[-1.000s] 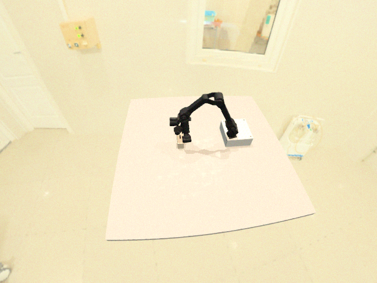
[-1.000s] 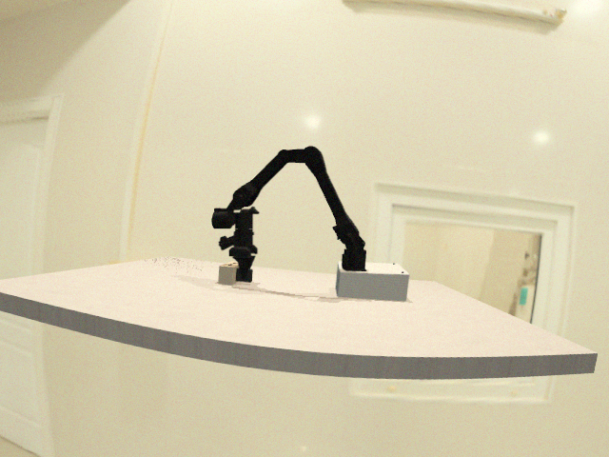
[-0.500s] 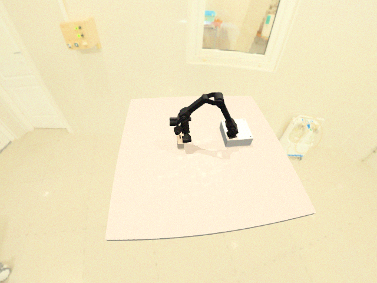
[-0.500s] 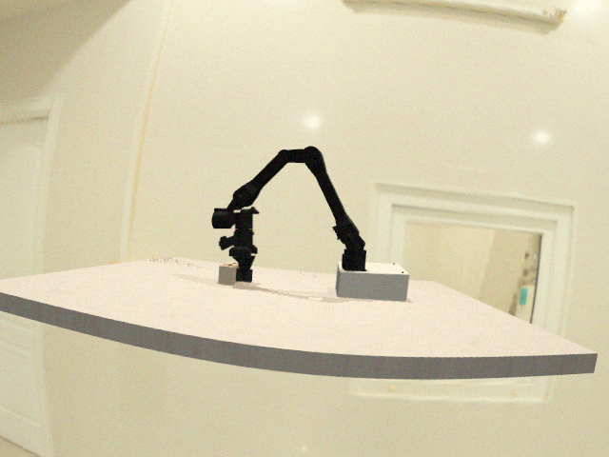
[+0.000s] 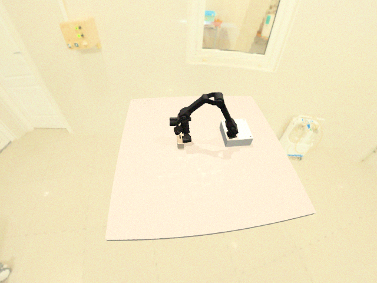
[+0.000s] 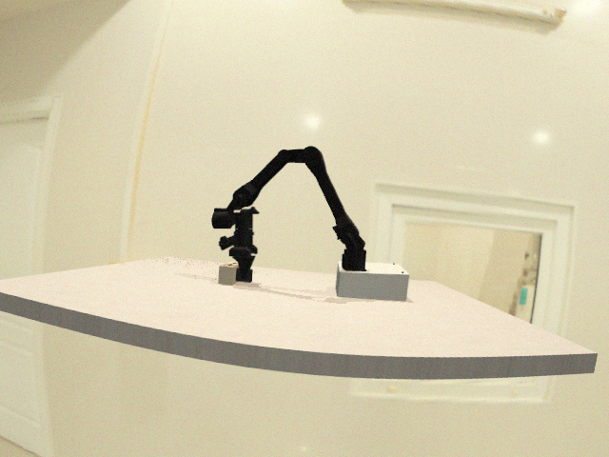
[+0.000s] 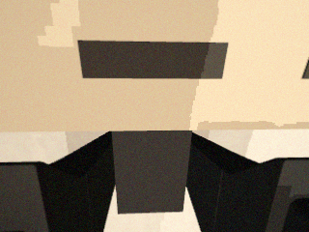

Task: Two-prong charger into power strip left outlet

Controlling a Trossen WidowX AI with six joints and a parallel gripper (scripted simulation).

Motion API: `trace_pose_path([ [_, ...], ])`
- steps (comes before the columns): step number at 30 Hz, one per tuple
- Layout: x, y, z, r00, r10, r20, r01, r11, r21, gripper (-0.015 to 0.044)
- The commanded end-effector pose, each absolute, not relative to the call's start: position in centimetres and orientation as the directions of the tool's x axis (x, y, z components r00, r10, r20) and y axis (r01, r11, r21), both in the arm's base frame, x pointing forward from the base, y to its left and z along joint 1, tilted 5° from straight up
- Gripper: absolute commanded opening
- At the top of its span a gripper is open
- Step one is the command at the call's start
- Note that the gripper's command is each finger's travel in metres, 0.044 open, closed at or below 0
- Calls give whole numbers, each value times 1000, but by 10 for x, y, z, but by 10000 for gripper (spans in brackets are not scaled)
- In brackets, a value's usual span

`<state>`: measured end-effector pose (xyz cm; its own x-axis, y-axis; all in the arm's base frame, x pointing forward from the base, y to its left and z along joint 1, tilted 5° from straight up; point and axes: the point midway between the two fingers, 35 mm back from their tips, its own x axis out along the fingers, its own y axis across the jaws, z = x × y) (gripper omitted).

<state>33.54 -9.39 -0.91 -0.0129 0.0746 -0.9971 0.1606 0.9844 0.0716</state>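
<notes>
One view, the wrist's, shows the dark charger [image 7: 151, 171] clamped in the gripper [image 5: 186, 138] [image 6: 244, 276] [image 7: 149, 136], and a dark slot [image 7: 145, 60] in the tan power strip [image 5: 180, 144] [image 6: 226, 275] [image 7: 97, 108]; the top and exterior views hide the charger but place the strip left of the grey base box [image 5: 240, 142] [image 6: 372, 287].

Our one black arm rises from its base, bends over at a high elbow and slopes down to the wrist. There we point the tool [image 5: 186, 139] [image 6: 244, 274] [image 7: 149, 136] straight down, low over the desk [image 5: 207, 194] [image 6: 314, 325], its two fingers closed on something dark between them.
</notes>
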Motion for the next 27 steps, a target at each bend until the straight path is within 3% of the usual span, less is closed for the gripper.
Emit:
trace_pose_path([
  [1,342,-95,-7,11,71,-997,158,985,72,0],
  [27,343,-95,-6,11,71,-997,158,985,72,0],
])
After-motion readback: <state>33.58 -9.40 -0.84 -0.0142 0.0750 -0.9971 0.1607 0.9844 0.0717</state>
